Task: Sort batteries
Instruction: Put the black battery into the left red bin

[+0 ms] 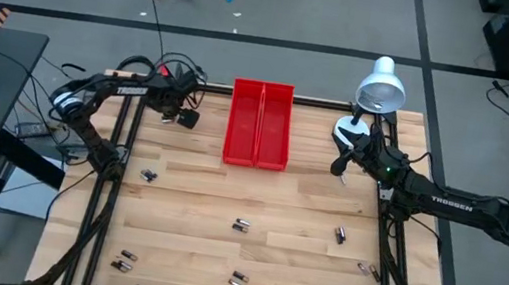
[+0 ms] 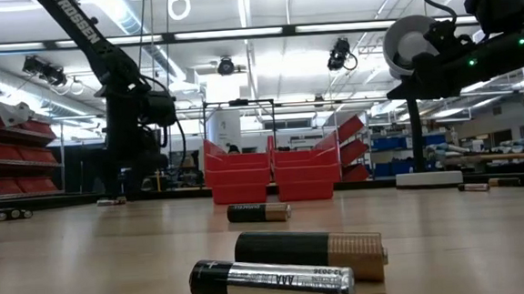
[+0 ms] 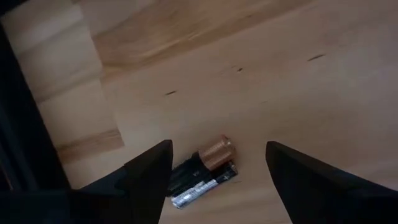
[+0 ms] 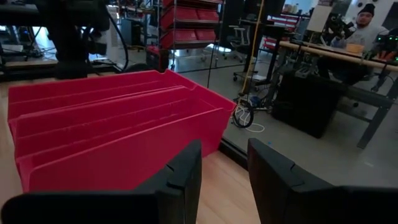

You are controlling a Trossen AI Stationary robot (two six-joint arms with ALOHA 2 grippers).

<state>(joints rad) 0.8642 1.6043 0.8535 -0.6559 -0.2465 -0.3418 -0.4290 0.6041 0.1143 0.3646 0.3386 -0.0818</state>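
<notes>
Two red bins [image 1: 259, 123] stand side by side at the table's far middle. Several small batteries lie scattered on the wooden table, among them one at the left [image 1: 148, 175], one in the middle [image 1: 241, 225] and one at the right [image 1: 341, 235]. My left gripper [image 1: 184, 115] hangs at the far left, pointing down, open. In the left wrist view its fingers [image 3: 219, 149] stand apart above a pair of batteries [image 3: 202, 173], one copper-topped, one silvery, lying side by side on the wood. My right gripper [image 1: 340, 165] stands open and level, right of the bins [image 4: 112, 124], with nothing between its fingers [image 4: 224, 155].
A white desk lamp [image 1: 379, 85] stands at the far right corner behind my right arm. Black frame rails run along the table's left and right edges. Near the front edge lie more batteries [image 2: 272, 281]. A person [image 4: 364, 22] sits at a desk beyond the table.
</notes>
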